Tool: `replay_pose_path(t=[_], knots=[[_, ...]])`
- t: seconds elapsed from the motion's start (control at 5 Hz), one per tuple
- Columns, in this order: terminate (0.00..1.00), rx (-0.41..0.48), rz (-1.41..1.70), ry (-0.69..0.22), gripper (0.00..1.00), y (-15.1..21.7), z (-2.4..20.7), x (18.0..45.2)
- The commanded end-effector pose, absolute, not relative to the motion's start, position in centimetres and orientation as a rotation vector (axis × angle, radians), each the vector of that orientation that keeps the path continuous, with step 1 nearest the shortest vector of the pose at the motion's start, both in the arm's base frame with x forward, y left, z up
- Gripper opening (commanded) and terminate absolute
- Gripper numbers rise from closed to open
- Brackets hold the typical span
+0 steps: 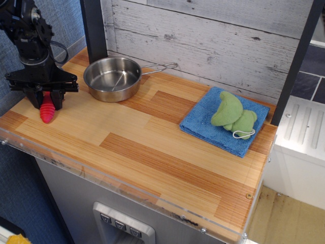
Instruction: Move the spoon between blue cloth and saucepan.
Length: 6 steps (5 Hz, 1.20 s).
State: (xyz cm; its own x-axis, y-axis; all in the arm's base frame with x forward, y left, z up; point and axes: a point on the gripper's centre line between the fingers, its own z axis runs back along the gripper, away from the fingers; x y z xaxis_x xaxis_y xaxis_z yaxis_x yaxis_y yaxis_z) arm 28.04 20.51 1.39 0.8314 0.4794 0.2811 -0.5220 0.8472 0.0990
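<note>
Green plush toy [233, 116], wooden counter [152, 147]

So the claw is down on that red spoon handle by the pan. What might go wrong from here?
The claw holds only the upper part of the spoon; its red tip pokes out below, so it might tilt or slip when lifted.

The saucepan sits right beside it, directly toward the gap before the blue cloth, so a low carry could knock it.

The green plush toy lies on the cloth; overshooting might nudge it.
</note>
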Motion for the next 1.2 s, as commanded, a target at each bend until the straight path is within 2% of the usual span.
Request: replay_pose_path(t=[0.0, 0.6, 0.8, 1.0], knots=[[0.0, 0.177, 0.535, -0.305, 0.0, 21.0, 3.7, 28.0], [0.0, 0.204, 0.563, -0.458, 0.0, 20.5, 10.5, 27.6], [0.0, 0.205, 0.492, -0.508, 0.0, 18.5, 12.1, 27.8], [0.0, 0.202, 0.374, -0.543, 0.0, 14.9, 13.0, 28.3]])
